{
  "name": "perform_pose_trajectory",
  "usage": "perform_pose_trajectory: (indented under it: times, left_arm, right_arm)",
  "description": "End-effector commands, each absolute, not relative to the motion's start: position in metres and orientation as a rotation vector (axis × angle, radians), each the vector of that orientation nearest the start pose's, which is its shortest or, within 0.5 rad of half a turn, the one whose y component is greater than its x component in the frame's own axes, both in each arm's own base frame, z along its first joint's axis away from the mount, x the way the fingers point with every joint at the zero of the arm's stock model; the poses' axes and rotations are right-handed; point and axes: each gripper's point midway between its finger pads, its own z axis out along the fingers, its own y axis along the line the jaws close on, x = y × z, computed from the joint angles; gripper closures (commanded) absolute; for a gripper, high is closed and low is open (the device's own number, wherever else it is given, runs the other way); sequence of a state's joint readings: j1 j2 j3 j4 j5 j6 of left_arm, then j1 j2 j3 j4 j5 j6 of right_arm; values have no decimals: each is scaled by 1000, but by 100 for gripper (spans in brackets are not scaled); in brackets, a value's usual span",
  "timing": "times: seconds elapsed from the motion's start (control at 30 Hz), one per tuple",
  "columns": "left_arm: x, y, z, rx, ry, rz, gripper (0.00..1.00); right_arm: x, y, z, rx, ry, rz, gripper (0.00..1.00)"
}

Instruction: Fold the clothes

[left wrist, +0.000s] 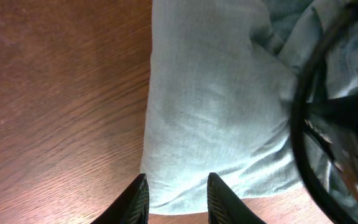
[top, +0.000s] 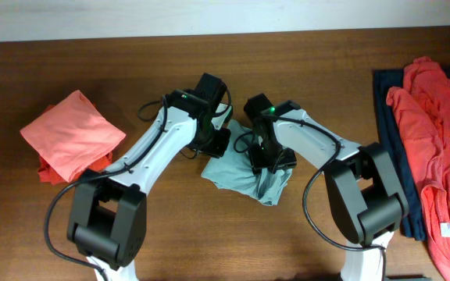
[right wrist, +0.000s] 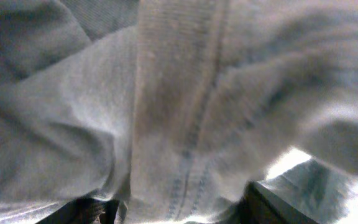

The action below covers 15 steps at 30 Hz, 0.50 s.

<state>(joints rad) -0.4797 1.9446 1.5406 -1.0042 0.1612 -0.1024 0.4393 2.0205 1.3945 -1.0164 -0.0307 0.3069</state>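
Note:
The pale grey-blue shirt [top: 237, 173] lies partly folded at the table's middle, bunched toward its right end. My left gripper [top: 214, 145] sits at its upper-left edge. In the left wrist view the shirt [left wrist: 210, 106] has its near corner between the spread fingers of the left gripper [left wrist: 178, 186], which is open. My right gripper [top: 273, 162] is pressed into the bunched part. In the right wrist view grey fabric [right wrist: 179, 106] fills the frame and is gathered between the jaws of the right gripper [right wrist: 179, 208], which is partly open.
A folded coral-red garment [top: 73, 134] lies at the left over another orange-red piece [top: 49, 170]. At the right edge, coral-red clothes [top: 436, 148] are spread on a dark navy one [top: 387, 117]. Bare wood [left wrist: 55, 106] surrounds the shirt.

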Motion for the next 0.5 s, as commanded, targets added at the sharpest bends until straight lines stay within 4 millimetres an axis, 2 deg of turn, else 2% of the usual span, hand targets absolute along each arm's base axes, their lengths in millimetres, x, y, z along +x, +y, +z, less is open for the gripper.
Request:
perform_pose_trajectory:
  times: [0.0,0.3,0.47]
  left_arm:
    - [342,-218,66,569,2997,-338,69]
    - [352,-230,40,589,2988,-339,68]
    - [358,-229,14,587,3004,-296,68]
  right_arm:
    - [321,152,30,-173,3160,20,35]
    - [320,157,33,-165,3162,69,35]
    - [319,157,33,-160,3166,65,35]
